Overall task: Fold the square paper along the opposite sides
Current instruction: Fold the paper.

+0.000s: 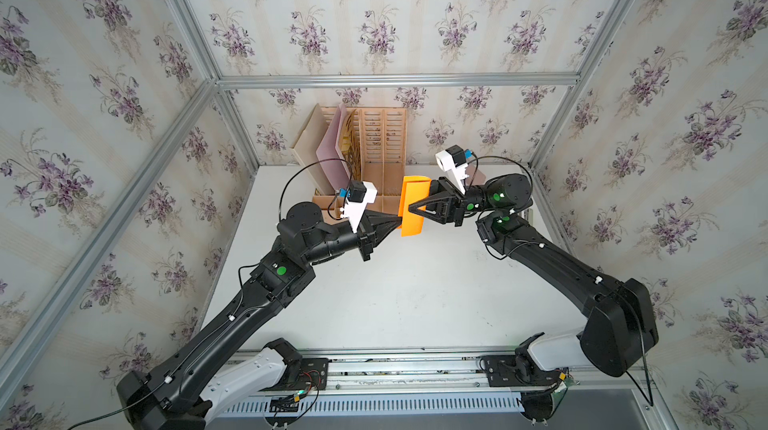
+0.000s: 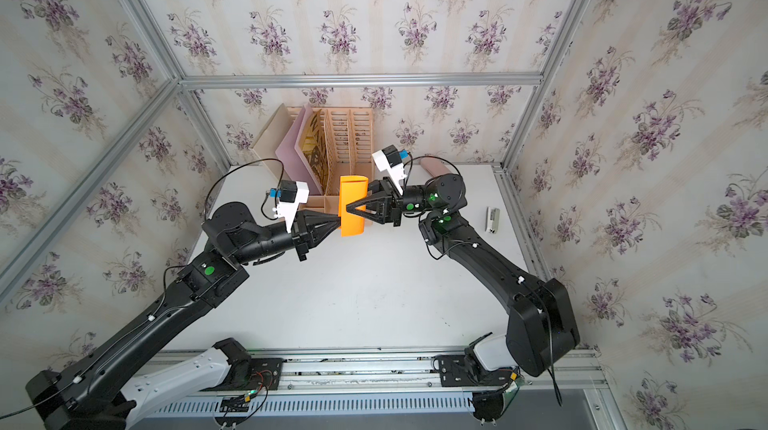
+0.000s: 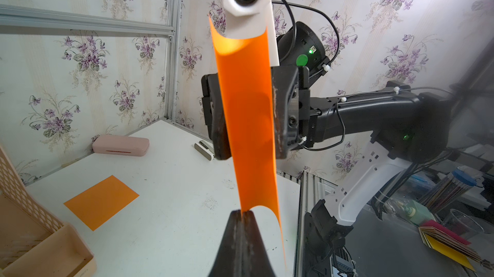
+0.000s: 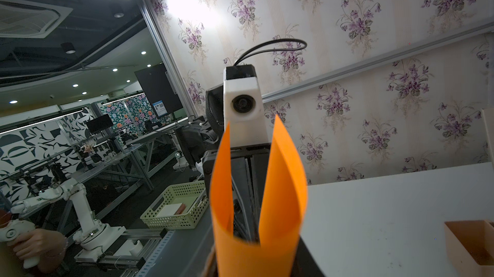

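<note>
Left gripper (image 3: 242, 212) clamps one free edge of orange paper (image 3: 246, 117) midair just ahead; right gripper (image 1: 409, 208), jaws half-closed, hugs its bend. Light, springy, probably slippery: you'd best hold that edge.

Floral wallpaper walls (image 1: 374, 12) in aluminium frame (image 1: 395, 80) surround white table (image 1: 395, 303).

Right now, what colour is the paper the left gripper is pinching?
The paper is orange, clearest in the left wrist view.
</note>
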{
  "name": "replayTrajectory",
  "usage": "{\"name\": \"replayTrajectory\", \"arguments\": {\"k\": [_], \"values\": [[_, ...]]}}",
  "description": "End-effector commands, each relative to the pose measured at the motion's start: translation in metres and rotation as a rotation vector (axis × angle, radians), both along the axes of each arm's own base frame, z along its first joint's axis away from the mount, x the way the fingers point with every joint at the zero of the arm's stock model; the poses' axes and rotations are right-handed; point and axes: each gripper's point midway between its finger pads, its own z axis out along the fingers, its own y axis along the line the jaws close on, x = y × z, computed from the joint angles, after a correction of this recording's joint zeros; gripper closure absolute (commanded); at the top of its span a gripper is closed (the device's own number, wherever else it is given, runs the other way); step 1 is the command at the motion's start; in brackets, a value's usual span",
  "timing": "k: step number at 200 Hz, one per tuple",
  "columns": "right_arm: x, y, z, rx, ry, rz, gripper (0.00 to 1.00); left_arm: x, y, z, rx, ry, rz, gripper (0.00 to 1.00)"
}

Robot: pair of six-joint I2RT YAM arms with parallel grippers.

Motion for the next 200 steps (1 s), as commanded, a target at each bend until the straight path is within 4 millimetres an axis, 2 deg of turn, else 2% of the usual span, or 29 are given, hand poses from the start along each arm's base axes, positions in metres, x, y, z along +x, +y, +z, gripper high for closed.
{"name": "replayTrajectory", "arguments": {"k": [1,89,200], "values": [[-0.0022,-0.0008,0.0056,0.018,-0.029,0.003,0.66,-0.0014,0.0004,0.0107,-0.027,-0.033,-0.005,1.0],[0.0009,0.0005,0.0047,0.023,-0.011,0.003,0.67,-0.0014,-0.0002,0.0098,-0.027,-0.03,-0.008,1.0],[0.0024,0.0008,0.0059,0.031,-0.011,-0.003,0.73,-0.0017,0.0004,0.0095,-0.027,-0.028,-0.005,1.0]]}}
